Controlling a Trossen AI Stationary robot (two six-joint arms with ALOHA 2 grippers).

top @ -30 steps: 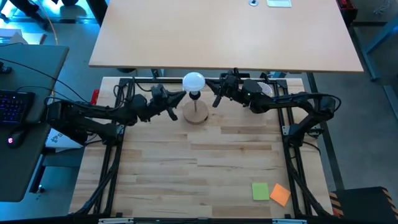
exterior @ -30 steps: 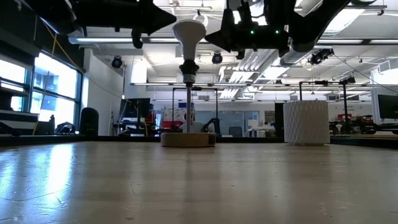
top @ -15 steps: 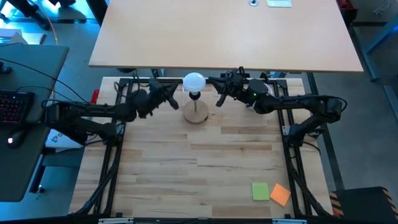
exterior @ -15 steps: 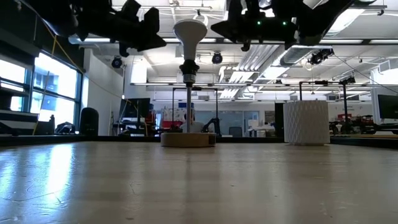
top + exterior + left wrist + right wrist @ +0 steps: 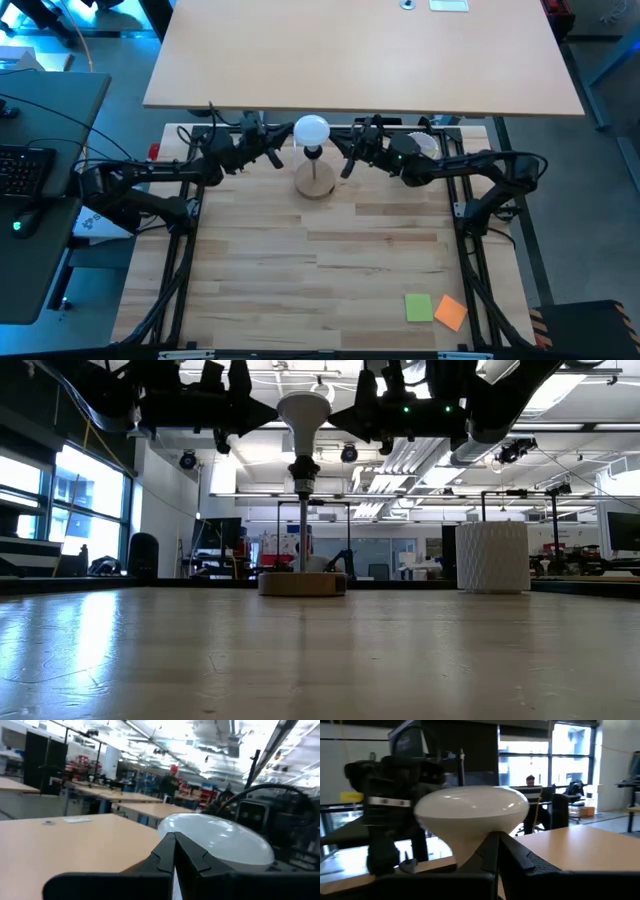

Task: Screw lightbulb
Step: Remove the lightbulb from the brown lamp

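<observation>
Lightbulb (image 5: pixel 311 130): white, frosted, round globe tapering downward. Upright, globe uppermost, narrow base seated in the socket below. Positioned between both closed sets of jaws, touching each.

Since the earlier high view, the left claw (image 5: pixel 274 158) has swung from lower left of the lightbulb (image 5: pixel 311 130) toward frame top, closer beside it.

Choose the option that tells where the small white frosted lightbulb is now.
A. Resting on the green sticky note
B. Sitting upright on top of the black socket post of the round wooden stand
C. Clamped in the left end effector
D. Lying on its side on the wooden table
B: the small white frosted lightbulb stands globe-up on the black socket post of the round wooden stand, with both end effectors touching it.
</observation>
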